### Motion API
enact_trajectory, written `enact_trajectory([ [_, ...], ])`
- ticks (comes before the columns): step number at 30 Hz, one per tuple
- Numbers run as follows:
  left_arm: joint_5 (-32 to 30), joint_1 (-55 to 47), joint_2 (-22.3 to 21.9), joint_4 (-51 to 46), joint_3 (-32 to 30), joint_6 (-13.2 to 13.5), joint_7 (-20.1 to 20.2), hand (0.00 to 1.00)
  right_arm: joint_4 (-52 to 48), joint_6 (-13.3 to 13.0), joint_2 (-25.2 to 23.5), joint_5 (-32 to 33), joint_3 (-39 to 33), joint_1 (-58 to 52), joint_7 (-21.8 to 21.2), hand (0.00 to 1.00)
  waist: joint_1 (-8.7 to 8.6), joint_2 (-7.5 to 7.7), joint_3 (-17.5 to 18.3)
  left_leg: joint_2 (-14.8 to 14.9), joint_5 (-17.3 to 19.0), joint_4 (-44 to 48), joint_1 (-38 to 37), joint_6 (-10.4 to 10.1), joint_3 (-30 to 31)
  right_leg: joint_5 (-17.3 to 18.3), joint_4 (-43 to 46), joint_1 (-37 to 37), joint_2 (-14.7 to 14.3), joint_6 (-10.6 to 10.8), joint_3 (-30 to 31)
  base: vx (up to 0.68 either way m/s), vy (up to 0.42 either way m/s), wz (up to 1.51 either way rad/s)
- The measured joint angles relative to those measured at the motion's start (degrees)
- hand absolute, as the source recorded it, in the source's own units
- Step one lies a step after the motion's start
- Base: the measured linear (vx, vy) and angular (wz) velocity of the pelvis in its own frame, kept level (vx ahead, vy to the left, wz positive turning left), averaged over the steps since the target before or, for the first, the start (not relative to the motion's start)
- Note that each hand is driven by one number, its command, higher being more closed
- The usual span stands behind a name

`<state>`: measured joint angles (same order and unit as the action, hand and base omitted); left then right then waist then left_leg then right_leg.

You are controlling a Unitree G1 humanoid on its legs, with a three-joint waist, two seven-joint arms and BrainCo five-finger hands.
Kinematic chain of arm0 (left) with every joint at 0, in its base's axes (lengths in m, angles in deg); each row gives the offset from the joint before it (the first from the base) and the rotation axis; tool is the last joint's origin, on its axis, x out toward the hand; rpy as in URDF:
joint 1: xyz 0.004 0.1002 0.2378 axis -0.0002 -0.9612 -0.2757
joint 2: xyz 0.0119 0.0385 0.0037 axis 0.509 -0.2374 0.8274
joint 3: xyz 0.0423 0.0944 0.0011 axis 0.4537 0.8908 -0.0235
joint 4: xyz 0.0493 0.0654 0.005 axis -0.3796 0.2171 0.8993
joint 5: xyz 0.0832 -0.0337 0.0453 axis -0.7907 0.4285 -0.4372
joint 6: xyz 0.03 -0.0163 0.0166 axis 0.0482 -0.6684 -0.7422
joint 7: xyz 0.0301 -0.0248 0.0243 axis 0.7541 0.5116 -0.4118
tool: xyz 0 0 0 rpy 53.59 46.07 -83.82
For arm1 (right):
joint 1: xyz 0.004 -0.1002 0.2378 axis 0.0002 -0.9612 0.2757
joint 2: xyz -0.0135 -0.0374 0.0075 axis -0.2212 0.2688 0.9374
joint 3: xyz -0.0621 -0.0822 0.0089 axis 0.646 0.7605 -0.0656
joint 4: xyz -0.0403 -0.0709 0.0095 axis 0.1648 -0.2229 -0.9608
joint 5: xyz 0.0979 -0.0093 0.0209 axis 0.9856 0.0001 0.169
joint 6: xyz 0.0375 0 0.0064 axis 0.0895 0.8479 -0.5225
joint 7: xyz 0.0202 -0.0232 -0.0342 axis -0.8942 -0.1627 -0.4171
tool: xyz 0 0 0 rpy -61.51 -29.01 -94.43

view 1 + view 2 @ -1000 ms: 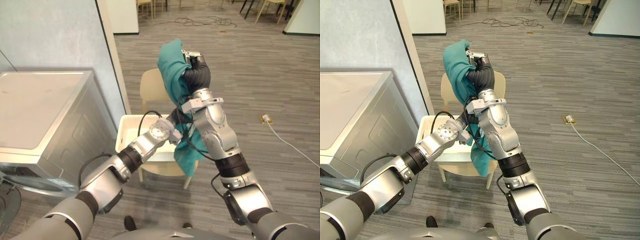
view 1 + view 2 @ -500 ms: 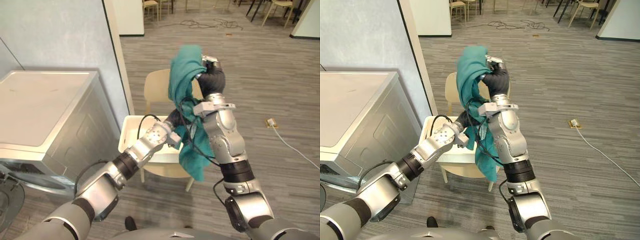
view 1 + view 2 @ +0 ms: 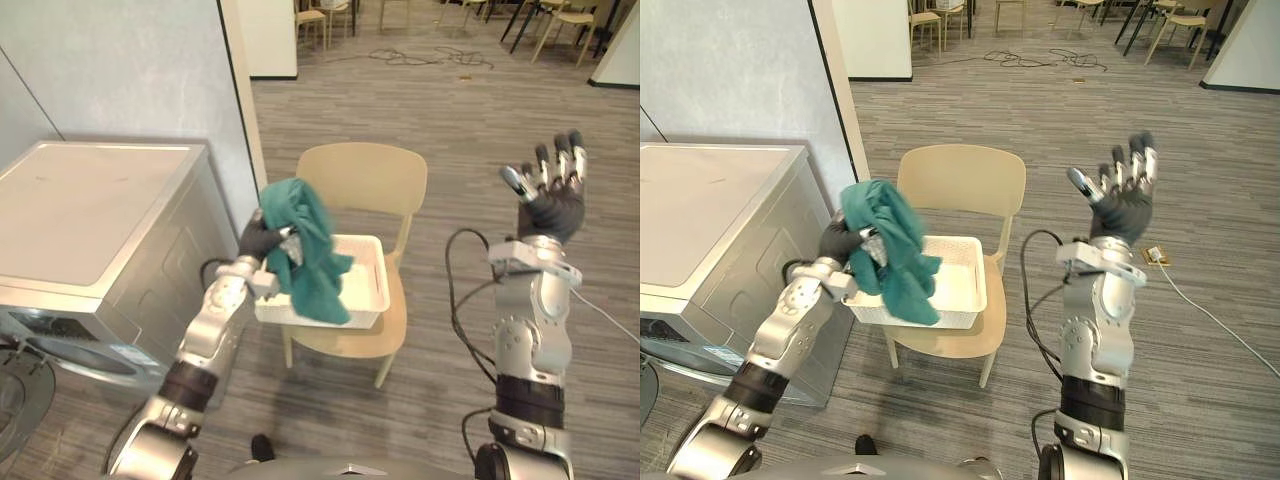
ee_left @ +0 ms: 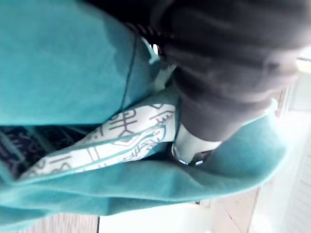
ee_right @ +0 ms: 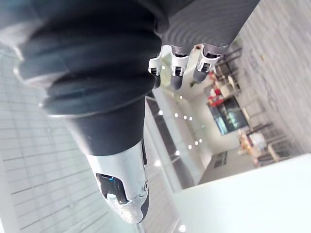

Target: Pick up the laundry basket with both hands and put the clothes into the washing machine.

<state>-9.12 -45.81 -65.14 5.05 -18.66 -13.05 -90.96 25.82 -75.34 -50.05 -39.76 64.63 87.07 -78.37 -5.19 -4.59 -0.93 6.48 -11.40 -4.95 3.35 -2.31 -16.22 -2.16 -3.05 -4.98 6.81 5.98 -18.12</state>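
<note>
1. The teal garment (image 3: 305,252) was soft, matt cloth hanging in loose folds. In the left wrist view its inner face carried a white printed patch.
2. The laundry basket (image 3: 372,292) was white plastic, smooth with a faint sheen.
3. The chair (image 3: 365,180) had a smooth, matt beige shell (plastic or painted wood, hard to tell).
4. The washing machine (image 3: 95,205) was grey metal with a satin, lightly brushed top.
5. The floor (image 3: 450,110) looked like matt, grey wood-grain planks.
6. The left hand (image 3: 262,238) and right hand (image 3: 548,200) had silver metallic fingers and dark, ribbed, matt covers that looked rubbery.
</note>
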Motion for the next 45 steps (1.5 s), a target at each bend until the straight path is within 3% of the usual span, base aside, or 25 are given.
enact_trajectory([
  [7, 0.0, -13.0, -1.5, -7.4, -8.7, 0.0, 1.2, 1.0, 0.1, 0.7, -5.2, -0.1, -4.8, -11.4, -0.8, 0.0, 0.1, 0.03, 0.2, 0.0, 0.4, 0.0, 0.0, -0.5, 0.2, 0.5, 0.0, 0.0, 0.1, 0.2, -0.2, 0.0, 0.0, 0.0],
  [10, -0.1, -20.7, -4.3, -9.0, -11.8, 0.0, 2.3, 1.0, 1.2, 1.2, -10.2, -4.2, -5.2, -18.6, -1.2, 0.0, 0.11, 0.21, 1.4, 0.0, 0.5, 0.0, 0.5, -0.6, 0.6, 0.7, 0.0, 0.1, 0.1, -0.1, -1.1, 0.01, -0.004, 0.07],
  [14, -0.4, -30.7, -8.7, -9.1, -14.0, 0.0, 3.0, 1.0, 12.9, 2.9, -16.8, -6.8, -5.1, -26.9, -2.6, 0.0, 0.72, 1.23, 2.6, 0.1, 0.5, 0.0, 0.5, -0.5, 0.8, 1.3, 0.5, 0.1, 0.1, -0.2, -1.3, 0.02, -0.008, 0.03],
  [18, -1.3, -39.8, -13.7, -8.1, -17.0, 0.0, 4.8, 1.0, 22.2, 4.8, -20.3, -6.6, -4.8, -35.8, -4.6, 0.0, 2.05, 1.66, 2.3, 0.1, 1.4, 0.0, -0.5, -0.6, 0.3, 2.6, 2.6, -0.5, 0.8, 0.1, -1.9, 0.01, 0.006, 0.04],
  [24, -1.4, -39.8, -14.7, 4.6, -21.5, -0.1, 4.8, 1.0, 42.5, 5.3, -20.2, -5.8, -9.9, -35.1, -5.0, 0.0, 3.79, 1.87, 2.3, 0.3, 1.9, 0.0, -1.3, 0.0, -2.4, 3.9, 4.2, -1.1, 1.4, 0.9, -3.2, -0.03, 0.019, 0.12],
  [26, -2.6, -39.8, -14.7, 8.8, -23.9, -0.6, 4.3, 1.0, 49.5, 6.0, -19.9, -6.3, -12.8, -33.8, -5.0, 0.0, 4.78, 2.75, 2.3, 0.2, 4.4, 0.0, -1.9, -1.3, -5.9, 3.8, 4.0, -1.1, 2.5, 0.7, -3.1, -0.01, 0.077, -0.01],
  [29, -3.6, -39.7, -15.4, 11.4, -26.7, -0.8, 3.1, 1.0, 52.7, 6.5, -19.4, -6.7, -15.3, -33.2, -4.6, 0.0, 5.52, 2.92, 2.2, 0.2, 3.9, 0.0, -2.5, -0.6, -7.9, 3.8, 4.4, -1.4, 2.9, 0.8, -3.0, 0.03, 0.04, -0.05],
  [36, -3.6, -39.1, -15.5, 11.6, -31.2, -0.8, 2.1, 1.0, 59.3, 6.7, -19.1, -6.6, -16.0, -29.5, -4.3, 0.0, 6.5, 5.67, 1.0, 0.0, 3.9, 0.1, -1.2, -0.6, -8.2, 5.8, 8.6, -0.6, 4.0, 1.2, -5.0, 0.02, 0.028, 0.17],
  [39, -3.6, -37.6, -14.9, 11.6, -28.9, -0.8, 2.1, 1.0, 61.2, 6.8, -18.6, -6.8, -14.3, -25.9, -3.5, 0.0, 7.19, 4.95, -1.7, -0.2, 3.8, 0.4, 3.1, -0.6, -4.5, 9.1, 14.9, 3.2, 5.2, 0.9, -10.0, -0.02, -0.017, 0.99],
  [41, -3.5, -36.5, -14.5, 11.6, -26.4, -0.8, 2.0, 1.0, 61.2, 6.6, -18.2, -6.8, -13.4, -23.9, -2.8, 0.0, 7.4, 3.77, -4.2, -1.1, 4.7, 0.4, 5.9, -1.8, -0.7, 11.2, 18.7, 4.6, 6.2, 0.6, -14.5, -0.04, -0.03, 1.29],
  [42, -3.6, -35.4, -14.3, 11.6, -24.7, -0.9, 2.0, 1.0, 61.2, 6.6, -18.2, -6.9, -13.3, -22.6, -2.1, 0.0, 7.36, 5.75, -5.1, -1.9, 7.2, 0.7, 7.7, -4.3, -0.5, 11.5, 19.7, 5.1, 8.8, -0.2, -17.6, -0.06, 0.027, 1.39],
  [43, -3.6, -34.5, -13.6, 11.6, -23.6, -1.0, 2.0, 1.0, 61.3, 5.9, -17.7, -6.9, -12.2, -21.5, -2.0, 0.0, 7.76, 5.85, -6.3, -2.3, 6.8, 9.6, 11.0, 2.5, -1.5, 11.6, 21.2, 5.2, 11.8, -0.5, -20.7, -0.05, 0.023, 1.33],
  [44, -3.6, -34.5, -13.6, 11.5, -22.9, -1.0, 2.0, 1.0, 61.2, 5.7, -17.6, -7.1, -12.1, -21.0, -1.9, 0.0, 7.66, 5.8, -6.6, -1.8, 7.9, 15.9, 12.5, 5.0, -2.0, 11.6, 21.7, 5.0, 12.9, -0.4, -22.2, -0.03, -0.001, 1.24],
  [45, -3.6, -34.8, -13.7, 11.6, -21.9, -1.2, 2.2, 1.0, 61.1, 5.7, -16.7, -7.9, -11.8, -20.1, -1.5, 0.0, 7.38, 4.89, -7.3, 1.9, 10.8, 26.0, 12.6, 5.1, -3.5, 10.9, 22.1, 2.8, 13.6, 0.4, -25.1, 0.0, -0.01, 1.0],
])
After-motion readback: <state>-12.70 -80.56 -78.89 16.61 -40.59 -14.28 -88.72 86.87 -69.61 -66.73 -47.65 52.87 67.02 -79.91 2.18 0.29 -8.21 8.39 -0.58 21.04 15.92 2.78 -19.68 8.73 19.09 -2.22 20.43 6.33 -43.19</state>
